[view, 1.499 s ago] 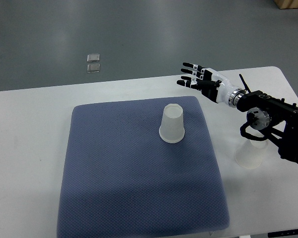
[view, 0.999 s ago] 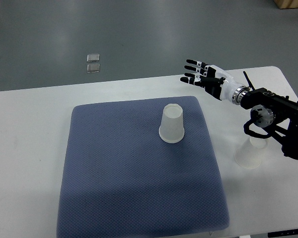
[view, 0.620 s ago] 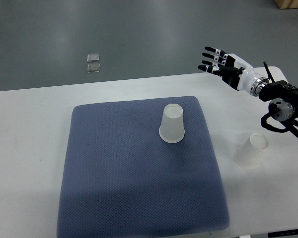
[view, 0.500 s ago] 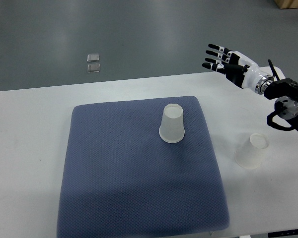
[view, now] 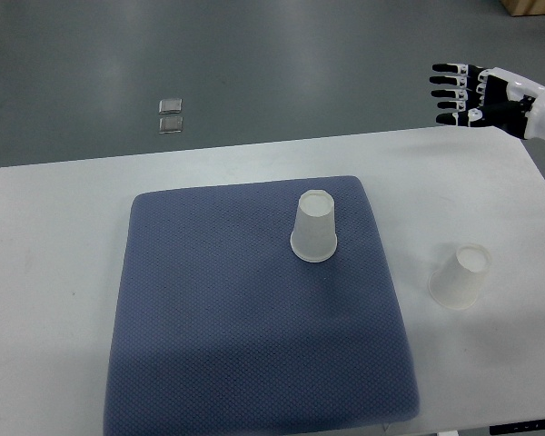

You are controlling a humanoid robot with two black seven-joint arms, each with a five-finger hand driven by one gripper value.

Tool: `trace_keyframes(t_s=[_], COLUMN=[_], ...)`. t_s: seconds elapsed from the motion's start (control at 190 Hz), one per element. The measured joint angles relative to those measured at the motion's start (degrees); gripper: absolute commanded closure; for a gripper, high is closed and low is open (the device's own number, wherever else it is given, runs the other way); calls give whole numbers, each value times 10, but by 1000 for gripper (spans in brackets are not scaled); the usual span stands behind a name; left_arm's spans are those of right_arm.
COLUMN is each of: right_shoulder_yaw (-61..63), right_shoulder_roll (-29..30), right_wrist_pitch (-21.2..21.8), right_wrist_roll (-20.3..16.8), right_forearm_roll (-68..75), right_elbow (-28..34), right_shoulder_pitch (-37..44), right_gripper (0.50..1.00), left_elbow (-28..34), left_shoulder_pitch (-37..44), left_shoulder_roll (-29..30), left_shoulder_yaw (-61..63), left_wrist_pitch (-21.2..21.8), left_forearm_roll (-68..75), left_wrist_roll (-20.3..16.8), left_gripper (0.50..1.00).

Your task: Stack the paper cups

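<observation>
Clearly both cups are thin, light and easy to crush, so I'd take either one gently around its side wall. Nearest me, one upturned paper cup stands on the bare bench by its right edge; another cup stands mouth-down on the blue mat. Beyond the bench's far right corner my right hand hangs, fingers spread, holding nothing.

A white tabletop carries a blue mat. One upturned paper cup stands directly on it, right of the mat.
</observation>
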Motion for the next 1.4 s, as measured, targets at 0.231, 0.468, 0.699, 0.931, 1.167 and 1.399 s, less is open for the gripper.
trace_keyframes(t_s=[0.231, 0.468, 0.699, 0.931, 1.167, 1.399], right_shoulder_yaw=[-4, -11, -53, -136, -178, -180], right_shoulder_roll=[-36, -124, -200, -216, -196, -173], right_wrist_pitch=[35, 37, 26, -18, -125, -161], right_wrist_roll=[15, 41, 47, 48, 48, 43], right_forearm_roll=[-167, -329, -384, -386, -421, -428], right_elbow=[29, 143, 259, 299, 297, 290], right_shoulder_pitch=[7, 7, 6, -2, -32, -59], right_gripper=[576, 576, 579, 579, 579, 579], left_elbow=[0, 0, 0, 0, 0, 0], left_shoulder_pitch=[0, 0, 0, 0, 0, 0], left_shoulder_roll=[0, 0, 0, 0, 0, 0], left_shoulder_yaw=[0, 0, 0, 0, 0, 0], left_wrist_pitch=[0, 0, 0, 0, 0, 0], left_forearm_roll=[0, 0, 0, 0, 0, 0], left_wrist_roll=[0, 0, 0, 0, 0, 0], left_gripper=[500, 500, 500, 500, 500, 500])
